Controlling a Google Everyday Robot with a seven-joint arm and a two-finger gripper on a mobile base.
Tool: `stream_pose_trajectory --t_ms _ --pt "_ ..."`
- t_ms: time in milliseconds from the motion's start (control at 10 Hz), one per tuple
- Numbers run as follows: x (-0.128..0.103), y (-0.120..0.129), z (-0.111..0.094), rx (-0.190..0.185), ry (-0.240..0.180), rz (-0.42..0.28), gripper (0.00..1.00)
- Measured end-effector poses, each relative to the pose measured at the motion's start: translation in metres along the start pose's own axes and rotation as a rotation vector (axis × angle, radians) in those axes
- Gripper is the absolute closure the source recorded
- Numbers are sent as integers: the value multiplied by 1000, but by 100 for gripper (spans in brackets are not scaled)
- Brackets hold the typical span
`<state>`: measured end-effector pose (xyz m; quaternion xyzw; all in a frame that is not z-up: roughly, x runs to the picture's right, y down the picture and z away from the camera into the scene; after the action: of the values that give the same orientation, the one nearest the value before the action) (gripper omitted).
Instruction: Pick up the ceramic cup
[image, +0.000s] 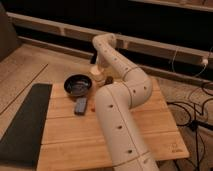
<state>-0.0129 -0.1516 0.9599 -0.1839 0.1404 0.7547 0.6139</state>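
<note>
The ceramic cup (97, 75) is a small cream-white round cup at the back of the wooden table (150, 125), just right of the black bowl (77, 85). My white arm (117, 120) rises from the front, bends at the elbow and reaches back over the table. The wrist (105, 47) points down, and the gripper (100, 67) hangs right at the cup's upper right side, partly covering it. I cannot tell whether it touches the cup.
A small dark rectangular object (81, 106) and a small orange thing (91, 106) lie in front of the bowl. A dark mat (25, 125) lies on the floor left of the table. Cables (195, 110) lie on the floor to the right. A low dark wall runs behind.
</note>
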Motion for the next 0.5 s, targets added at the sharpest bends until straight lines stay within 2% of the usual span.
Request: stream_pose_trajectory --t_ms 200,400,500 --pt "-23 13 -50 -64 -82 1 100" --pt "-21 13 -80 -79 -98 -5 100" --pt "-12 10 -90 -73 -85 -6 100"
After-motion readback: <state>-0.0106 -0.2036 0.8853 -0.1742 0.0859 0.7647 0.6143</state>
